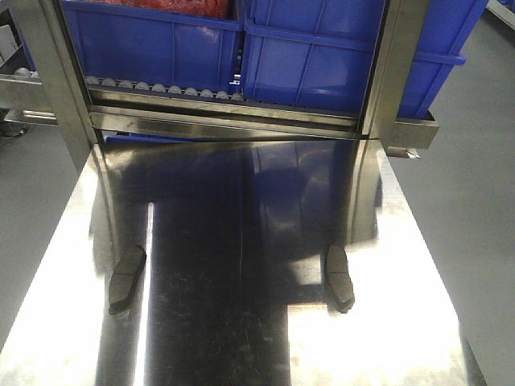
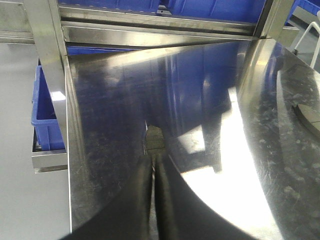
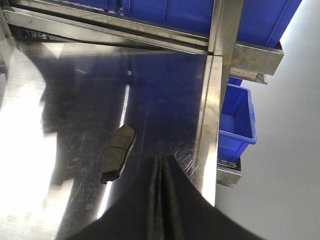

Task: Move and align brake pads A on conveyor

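Surface: You are looking at a shiny, scratched steel tabletop (image 1: 241, 338) that mirrors the rack behind it.
Left pad: The flat, dark-grey, slightly curved left brake pad (image 1: 127, 279) lies on the steel near the table's left side. Its long axis runs away from you, a little tilted.
Right pad: The matching dark-grey right brake pad (image 1: 339, 277) lies at about the same depth towards the right side, well apart from the first.
Left claw: The black left gripper (image 2: 152, 162) has its fingers drawn together to a thin slit. Nothing is between them, and the left brake pad lies ahead.
Right claw: The black right gripper (image 3: 161, 160) is likewise closed to a slit and holds nothing. The right brake pad (image 3: 117, 154), with a groove across its middle, lies ahead of and well below the tips, not touching.
Background: Blue plastic bins (image 1: 153, 48) sit on a steel roller rack (image 1: 161, 87) at the table's far end.
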`<state>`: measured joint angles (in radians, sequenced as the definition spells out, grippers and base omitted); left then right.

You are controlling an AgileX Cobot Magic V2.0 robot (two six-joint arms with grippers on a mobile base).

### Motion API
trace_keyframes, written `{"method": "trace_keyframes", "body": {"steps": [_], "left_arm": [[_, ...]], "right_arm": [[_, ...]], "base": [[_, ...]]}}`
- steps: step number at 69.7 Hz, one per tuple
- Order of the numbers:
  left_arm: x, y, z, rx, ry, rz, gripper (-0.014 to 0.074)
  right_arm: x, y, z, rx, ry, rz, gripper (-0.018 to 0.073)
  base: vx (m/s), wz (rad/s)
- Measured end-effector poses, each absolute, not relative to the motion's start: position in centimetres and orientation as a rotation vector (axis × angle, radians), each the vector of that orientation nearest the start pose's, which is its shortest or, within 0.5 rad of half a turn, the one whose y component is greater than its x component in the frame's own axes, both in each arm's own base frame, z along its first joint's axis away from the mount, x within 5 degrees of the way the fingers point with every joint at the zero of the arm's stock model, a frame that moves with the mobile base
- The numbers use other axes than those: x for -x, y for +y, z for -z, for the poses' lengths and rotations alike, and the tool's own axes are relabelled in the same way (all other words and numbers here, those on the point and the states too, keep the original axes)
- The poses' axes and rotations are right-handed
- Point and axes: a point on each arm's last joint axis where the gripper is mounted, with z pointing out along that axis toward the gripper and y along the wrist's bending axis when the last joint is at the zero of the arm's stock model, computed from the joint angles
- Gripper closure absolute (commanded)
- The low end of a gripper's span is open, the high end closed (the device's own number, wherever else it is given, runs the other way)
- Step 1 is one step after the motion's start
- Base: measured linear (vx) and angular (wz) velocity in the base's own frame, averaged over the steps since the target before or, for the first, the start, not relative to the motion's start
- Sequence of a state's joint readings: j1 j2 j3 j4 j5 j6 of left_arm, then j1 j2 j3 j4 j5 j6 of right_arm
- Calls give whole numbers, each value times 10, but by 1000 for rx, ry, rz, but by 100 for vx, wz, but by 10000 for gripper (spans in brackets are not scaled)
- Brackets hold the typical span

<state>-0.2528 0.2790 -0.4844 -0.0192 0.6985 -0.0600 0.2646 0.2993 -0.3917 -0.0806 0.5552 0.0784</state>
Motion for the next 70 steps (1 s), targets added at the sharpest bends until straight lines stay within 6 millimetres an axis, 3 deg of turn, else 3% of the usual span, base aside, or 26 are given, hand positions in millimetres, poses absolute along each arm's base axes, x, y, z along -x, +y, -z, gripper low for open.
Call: {"method": "trace_keyframes", "body": {"steps": [7,12,18,29,33,50,57,70], "left_arm": [[-54,-15,-295,-184,1975,225,568],[-54,-15,-295,-184,1975,225,493],[-54,-15,-295,-184,1975,225,328],[-54,-15,-295,-184,1975,225,-52],[-54,-15,-295,-184,1975,225,-134],[-60,-17,-298,-178,1956,233,-103],[-78,-22,-296,-176,2039,228,-99],[-136,-36,-295,-140,2238,226,-87]], "right_arm": [[-68,14,-276,219,1935,-141,563],[-68,14,-276,219,1935,-141,563],[-68,14,-276,219,1935,-141,563],[-68,14,-276,219,1935,-141,563],[-68,14,-276,219,1935,-141,563],[-68,14,-276,219,1935,-141,563],[-68,14,-276,219,1935,-141,563],[-68,14,-276,219,1935,-141,563]], "base": [[0,0],[0,0],[0,0],[0,0],[0,0],[0,0],[0,0],[0,0]]}}
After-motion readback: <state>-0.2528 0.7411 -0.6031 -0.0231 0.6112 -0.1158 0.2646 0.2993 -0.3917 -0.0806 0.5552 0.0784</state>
